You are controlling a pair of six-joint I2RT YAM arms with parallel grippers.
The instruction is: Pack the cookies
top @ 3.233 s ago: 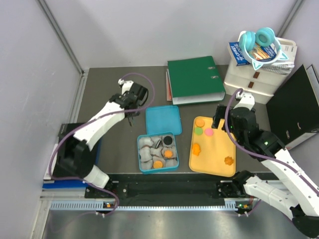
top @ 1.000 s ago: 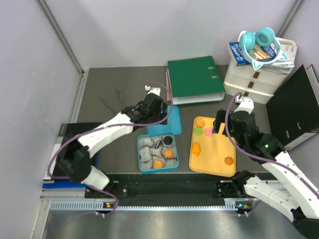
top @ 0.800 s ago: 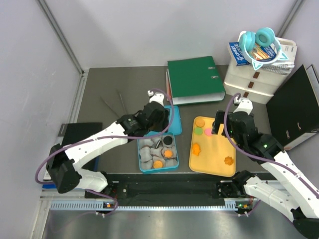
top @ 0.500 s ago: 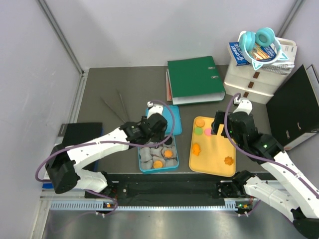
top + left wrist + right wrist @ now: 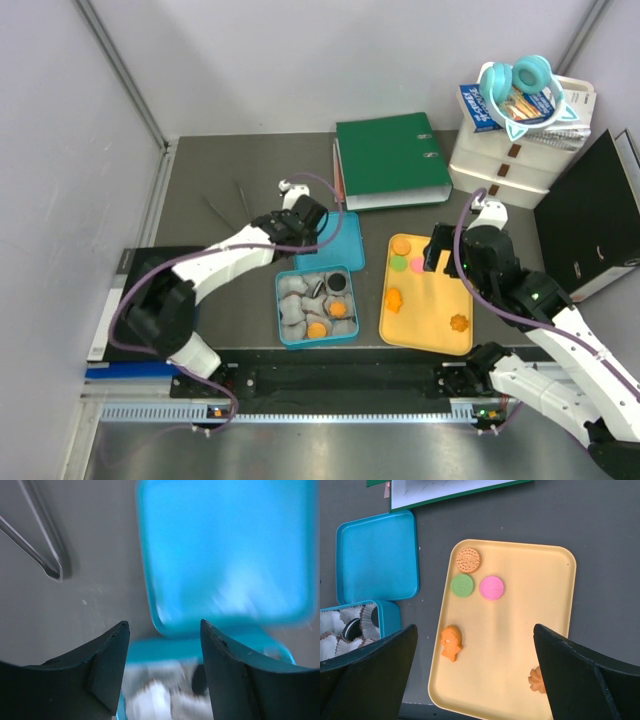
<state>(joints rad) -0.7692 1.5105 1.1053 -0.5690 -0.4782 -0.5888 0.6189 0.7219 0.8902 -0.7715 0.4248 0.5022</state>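
Nearest the arm bases, the teal box (image 5: 318, 343) sits on the worktop (image 5: 230, 170). Its paper liners (image 5: 296, 310) already hold a black cookie (image 5: 338, 284) and two orange cookies (image 5: 339, 310). Just right of it lies the yellow tray (image 5: 560, 610), long side running near to far, with five cookies loose on it. A near-right orange cookie (image 5: 537, 679) is half hidden behind a finger, and the lobed orange cookie (image 5: 451, 643) lies by the left rim. Beyond them the green cookie (image 5: 462, 585) and pink cookie (image 5: 491, 587) sit side by side, with the round orange cookie (image 5: 468, 560) farthest out.

The right claw (image 5: 475, 627) hangs above the tray's middle, tilted well off straight down, spread fully wide with nothing in it. The lobed cookie lies just left of the claw's centre line, toward the box, its longer axis along the tray's length. The fingers open across that axis, so I judge that a small shift left and a reach down would straddle its narrow width. The right arm is clearly nearer to every cookie on the tray.

The left claw (image 5: 163, 625), partly open and empty, hovers over the seam between the box's far wall and the teal lid (image 5: 225, 545), well apart from the tray.
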